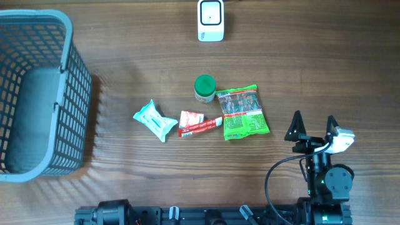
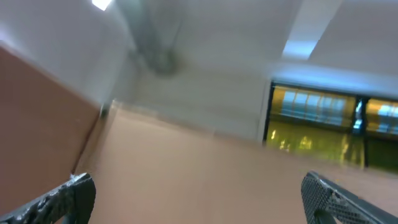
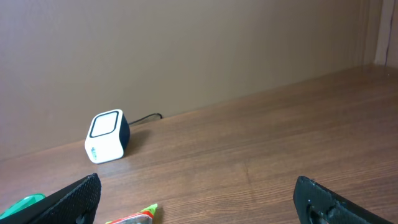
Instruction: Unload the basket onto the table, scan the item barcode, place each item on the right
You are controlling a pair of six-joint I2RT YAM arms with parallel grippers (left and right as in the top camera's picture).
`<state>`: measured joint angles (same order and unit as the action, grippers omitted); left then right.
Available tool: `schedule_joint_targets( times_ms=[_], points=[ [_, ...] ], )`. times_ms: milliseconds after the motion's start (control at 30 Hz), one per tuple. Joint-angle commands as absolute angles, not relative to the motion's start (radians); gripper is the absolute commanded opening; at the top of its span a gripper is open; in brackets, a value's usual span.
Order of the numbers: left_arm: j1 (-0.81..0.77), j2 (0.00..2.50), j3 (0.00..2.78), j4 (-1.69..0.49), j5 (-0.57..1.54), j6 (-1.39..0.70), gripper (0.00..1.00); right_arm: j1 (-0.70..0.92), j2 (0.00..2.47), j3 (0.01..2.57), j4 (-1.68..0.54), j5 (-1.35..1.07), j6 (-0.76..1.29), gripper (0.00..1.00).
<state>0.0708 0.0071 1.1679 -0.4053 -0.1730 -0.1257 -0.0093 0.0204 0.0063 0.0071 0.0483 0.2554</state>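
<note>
Right of the green packet [image 1: 244, 112], right end effector [image 1: 314, 122] wide open, empty; left end effector [image 2: 198, 200] equally wide, empty.

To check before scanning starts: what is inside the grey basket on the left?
Inside the basket only its bare grey floor shows; no item lies there. The mesh walls partly cover the floor's edges, so a small thing there could stay unseen.

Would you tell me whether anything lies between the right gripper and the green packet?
Nothing visible does: only bare table separates the open right gripper from the green packet.
</note>
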Motion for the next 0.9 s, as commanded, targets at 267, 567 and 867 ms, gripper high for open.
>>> schedule_joint_targets(
  times_ms=[267, 567, 867],
  points=[
    [0.074, 0.006, 0.826, -0.399, 0.12, -0.105, 1.0, -0.009, 0.014, 0.006, 0.022, 0.068, 0.332, 1.0],
    [0.074, 0.006, 0.551, -0.358, 0.331, -0.049, 1.0, -0.009, 0.119, 0.354, -0.173, -0.299, 0.277, 1.0],
    [0.074, 0.006, 0.33, -0.355, 0.186, -0.377, 1.0, -0.007, 0.786, 1.222, -0.826, -0.352, 0.302, 1.0]
  ],
)
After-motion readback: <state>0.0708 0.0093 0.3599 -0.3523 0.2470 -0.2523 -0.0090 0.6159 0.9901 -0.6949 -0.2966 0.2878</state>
